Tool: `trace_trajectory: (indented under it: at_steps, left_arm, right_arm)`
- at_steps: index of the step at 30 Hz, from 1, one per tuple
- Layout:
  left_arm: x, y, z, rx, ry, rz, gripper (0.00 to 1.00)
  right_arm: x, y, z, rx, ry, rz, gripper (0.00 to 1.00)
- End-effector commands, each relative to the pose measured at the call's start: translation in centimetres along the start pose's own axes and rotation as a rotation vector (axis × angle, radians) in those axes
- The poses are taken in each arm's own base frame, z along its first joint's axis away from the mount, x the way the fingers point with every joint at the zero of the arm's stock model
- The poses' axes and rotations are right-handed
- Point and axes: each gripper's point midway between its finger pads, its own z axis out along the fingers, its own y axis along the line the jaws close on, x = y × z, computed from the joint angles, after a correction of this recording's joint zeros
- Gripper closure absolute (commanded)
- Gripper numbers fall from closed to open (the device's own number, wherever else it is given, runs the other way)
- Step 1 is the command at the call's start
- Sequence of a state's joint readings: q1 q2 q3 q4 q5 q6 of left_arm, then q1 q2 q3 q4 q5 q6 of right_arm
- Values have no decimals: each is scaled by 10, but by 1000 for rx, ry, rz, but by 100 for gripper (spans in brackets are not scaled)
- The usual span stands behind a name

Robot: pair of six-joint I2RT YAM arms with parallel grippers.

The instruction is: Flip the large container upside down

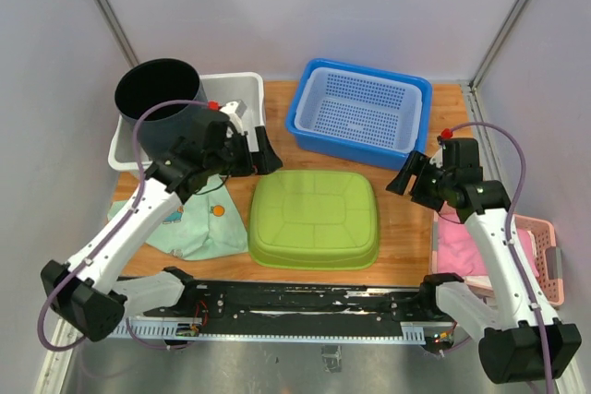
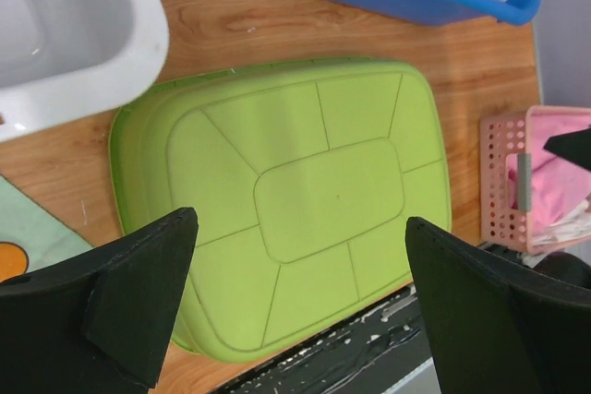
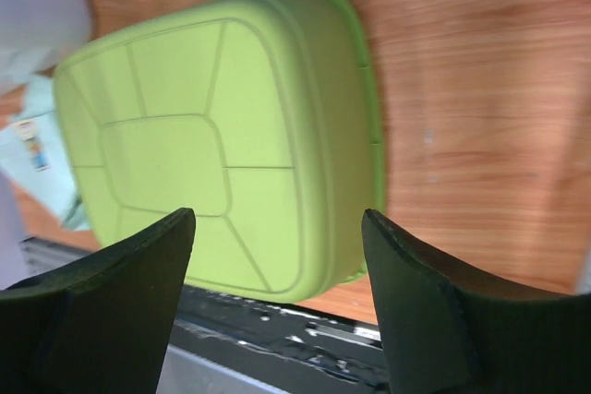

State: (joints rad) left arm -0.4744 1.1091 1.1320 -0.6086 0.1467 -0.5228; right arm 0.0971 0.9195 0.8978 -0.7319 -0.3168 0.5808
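Right, the green container sits bottom-up on the wooden tabletop, rim down, ribbed base facing the ceiling. It lies between my two pincers, a little nearer the arm bases than either.

The left pincer hangs just off the container's far left corner. Its fingers are spread wide with nothing between them. Through its wrist camera the green base fills the gap below.

The right pincer hangs off the container's right side, apart from it. Its fingers are likewise spread and grip nothing. Below it I see the container's right edge and bare wood beyond.

Surface: warm orange wood grain. A black rail runs along the near edge, with grey metal past that.

- Behind the left pincer there is a white bin and a black bucket. The bucket stands in the bin.
- Under the left arm a mint cloth lies flat, just beside the container.
- Beyond the right pincer, towards the back wall, there is a blue basket with a pale perforated liner.
- On that pincer's outer side a pink basket holds a pink cloth, at the table's right edge.

Room: plain white walls on three sides, with grey struts slanting up the back corners.
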Motion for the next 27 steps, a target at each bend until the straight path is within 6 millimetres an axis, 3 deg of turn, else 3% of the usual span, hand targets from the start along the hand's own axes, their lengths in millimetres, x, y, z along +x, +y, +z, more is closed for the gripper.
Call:
trace_trajectory:
  at_steps: [1, 5, 9, 12, 15, 19, 22, 27]
  left_arm:
    - [-2, -15, 26, -37, -6, 107, 1]
    - [5, -29, 58, -66, 16, 174, 1]
    - [27, -39, 92, -133, 30, 265, 1]
    - [51, -38, 111, -132, 57, 279, 1]
    - [82, -28, 122, -108, 113, 263, 1]
    - [110, -32, 119, -64, 163, 286, 1]
    - [131, -40, 113, -19, 203, 303, 1]
    - [147, -52, 100, 75, 237, 295, 1]
  right_arm:
    - [-11, -47, -17, 271, -16, -112, 27]
    - [-36, -55, -29, 375, -82, -134, 29]
    - [-76, -64, -38, 490, -214, -142, 30]
    - [-108, -54, -33, 498, -277, -146, 31]
    - [-137, -44, -15, 491, -292, -132, 34]
    - [-162, -28, 26, 439, -225, -136, 44]
    - [-169, -21, 58, 407, -144, -109, 56]
    - [-161, -32, 91, 455, -44, -37, 55]
